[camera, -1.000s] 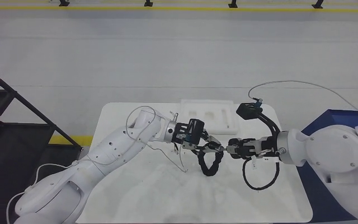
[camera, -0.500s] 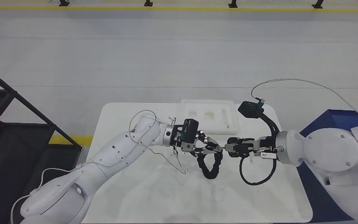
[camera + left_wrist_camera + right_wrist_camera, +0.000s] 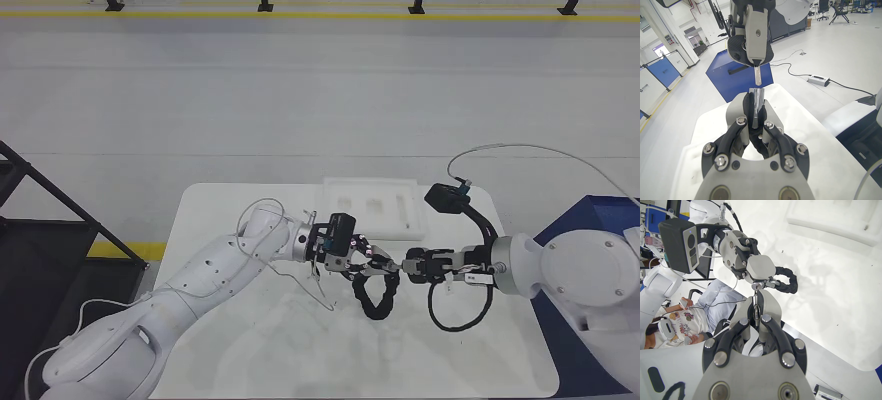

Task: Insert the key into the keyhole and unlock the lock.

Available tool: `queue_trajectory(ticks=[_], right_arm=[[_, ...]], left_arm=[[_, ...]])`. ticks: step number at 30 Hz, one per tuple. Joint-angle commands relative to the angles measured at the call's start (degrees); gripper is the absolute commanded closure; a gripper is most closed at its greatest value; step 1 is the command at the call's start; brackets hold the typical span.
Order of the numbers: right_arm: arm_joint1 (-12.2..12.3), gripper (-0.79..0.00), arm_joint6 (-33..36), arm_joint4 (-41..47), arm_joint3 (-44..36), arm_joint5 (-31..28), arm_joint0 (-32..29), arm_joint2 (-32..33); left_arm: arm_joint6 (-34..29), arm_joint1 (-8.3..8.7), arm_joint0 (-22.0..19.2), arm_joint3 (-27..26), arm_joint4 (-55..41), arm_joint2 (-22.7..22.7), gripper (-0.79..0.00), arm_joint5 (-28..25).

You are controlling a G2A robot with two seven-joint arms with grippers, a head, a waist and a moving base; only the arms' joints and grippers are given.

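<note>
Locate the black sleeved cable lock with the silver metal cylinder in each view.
Top view: lock near centre, where the two grippers face.
Left wrist view: its cylinder clamped in the left gripper.
Right wrist view: black loop beside that gripper.
Landmark: silver key in the right gripper.

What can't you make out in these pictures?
- Left wrist view: the end of the lock faces away, hiding the keyhole; the right gripper hides the head of the key.
- Right wrist view: the left gripper covers most of the lock.
- Top view: key and keyhole are too small to tell apart.
</note>
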Motion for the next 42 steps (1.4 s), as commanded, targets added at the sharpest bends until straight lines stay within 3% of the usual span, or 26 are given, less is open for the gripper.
queue_trajectory(ticks=[1, 19, 27, 42], right_arm=[[0.0, 0.000, -0.1, 0.1, 0.1, 0.1, 0.0, -0.1], [0.3, 0.000, -1.3, -0.2, -0.4, 1.1, -0.5, 0.4], [0.5, 0.000, -3.9, -2.0, -3.1, 4.2, -1.4, 1.1], [0.4, 0.000, -5.5, -4.0, -4.0, 6.5, -0.6, -1.4]], left_arm=[[-0.1, -0.11, -0.1, 0.0, -0.1, 0.1, 0.000, -0.1], [-0.3, -0.62, 0.4, 1.1, -2.4, 0.1, 0.000, -0.4], [-0.8, -1.07, 1.1, 2.1, -4.8, 0.3, 0.000, -0.8], [-1.0, -1.85, 1.1, 3.7, -6.2, 0.9, 0.000, -1.0]])
